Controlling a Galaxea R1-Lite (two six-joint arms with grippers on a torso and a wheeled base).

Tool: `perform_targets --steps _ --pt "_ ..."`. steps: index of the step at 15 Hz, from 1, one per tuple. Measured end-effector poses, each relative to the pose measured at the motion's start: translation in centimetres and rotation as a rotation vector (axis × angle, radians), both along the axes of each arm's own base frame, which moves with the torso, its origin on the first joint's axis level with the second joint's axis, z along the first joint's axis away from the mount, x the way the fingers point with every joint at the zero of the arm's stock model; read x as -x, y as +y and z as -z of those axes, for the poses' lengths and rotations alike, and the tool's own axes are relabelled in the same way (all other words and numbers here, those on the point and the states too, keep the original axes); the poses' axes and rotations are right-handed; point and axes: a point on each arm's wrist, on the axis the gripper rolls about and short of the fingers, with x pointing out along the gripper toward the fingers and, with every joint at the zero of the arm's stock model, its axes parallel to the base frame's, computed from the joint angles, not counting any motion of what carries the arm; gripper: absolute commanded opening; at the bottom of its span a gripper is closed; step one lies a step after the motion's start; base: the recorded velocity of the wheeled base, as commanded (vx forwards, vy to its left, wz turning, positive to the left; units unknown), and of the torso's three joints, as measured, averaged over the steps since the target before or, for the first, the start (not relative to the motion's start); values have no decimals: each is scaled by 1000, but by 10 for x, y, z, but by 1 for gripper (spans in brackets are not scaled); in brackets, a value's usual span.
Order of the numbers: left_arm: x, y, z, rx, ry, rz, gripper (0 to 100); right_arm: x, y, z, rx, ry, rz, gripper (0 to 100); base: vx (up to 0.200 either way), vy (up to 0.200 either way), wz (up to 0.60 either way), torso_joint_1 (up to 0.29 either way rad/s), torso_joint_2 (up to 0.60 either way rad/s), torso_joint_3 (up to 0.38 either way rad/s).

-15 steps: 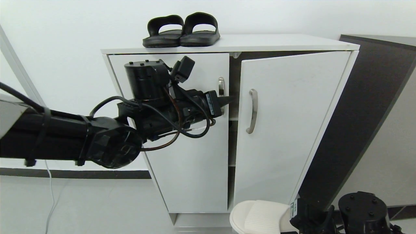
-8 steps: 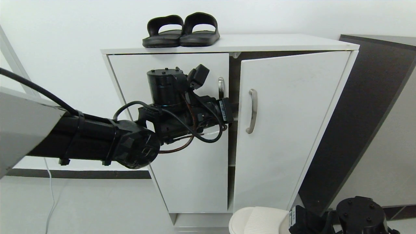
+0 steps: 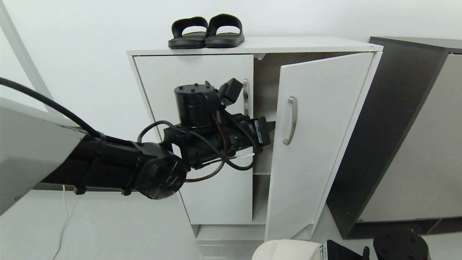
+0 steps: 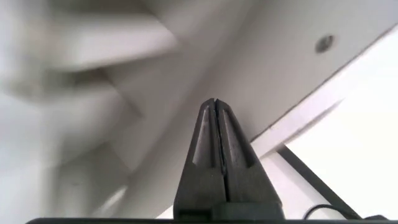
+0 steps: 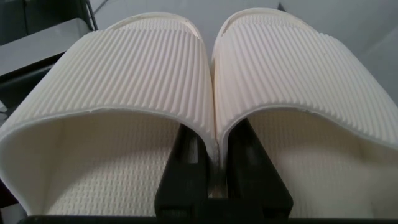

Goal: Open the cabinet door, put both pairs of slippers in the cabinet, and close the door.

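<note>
The white cabinet (image 3: 310, 44) has its left door (image 3: 162, 83) closed and its right door (image 3: 317, 137) swung partly out. My left gripper (image 3: 271, 125) sits in the gap at that door's inner edge, level with the handle (image 3: 291, 121); its fingers (image 4: 215, 107) are shut on nothing. A black pair of slippers (image 3: 206, 31) rests on the cabinet top. At the lower edge of the head view, my right gripper (image 3: 330, 249) holds the white pair of slippers (image 3: 287, 251). It is shut on the slippers' (image 5: 149, 68) two inner straps (image 5: 214, 165).
A shelf (image 3: 261, 173) crosses the cabinet's opening. A dark grey panel (image 3: 397, 119) stands just right of the cabinet, close behind the open door. A thin white cable (image 3: 64, 220) lies on the floor at the left. The wall is directly behind.
The right door has swung further out, and my left gripper has moved right with its edge. The head view has shifted; the white slippers sit lower in it.
</note>
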Motion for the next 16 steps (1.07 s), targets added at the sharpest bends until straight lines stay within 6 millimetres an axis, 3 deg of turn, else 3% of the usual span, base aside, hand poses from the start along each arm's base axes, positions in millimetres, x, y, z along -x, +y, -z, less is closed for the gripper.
perform_targets --steps 4,7,12,16 --pt "41 -40 0 20 -26 128 0 9 0 0 -24 -15 -43 0 -50 0 0 1 -1 -1" --pt "45 -45 -1 42 -46 140 0 10 0 1 -17 -9 -46 0 0 0 0 0 0 0" --pt "32 -26 1 35 -41 53 0 10 0 2 -13 -6 -46 0 0 0 0 0 0 0" --pt "43 14 2 -9 -41 -100 0 -13 8 3 -60 -69 59 0 0 0 0 0 0 0"
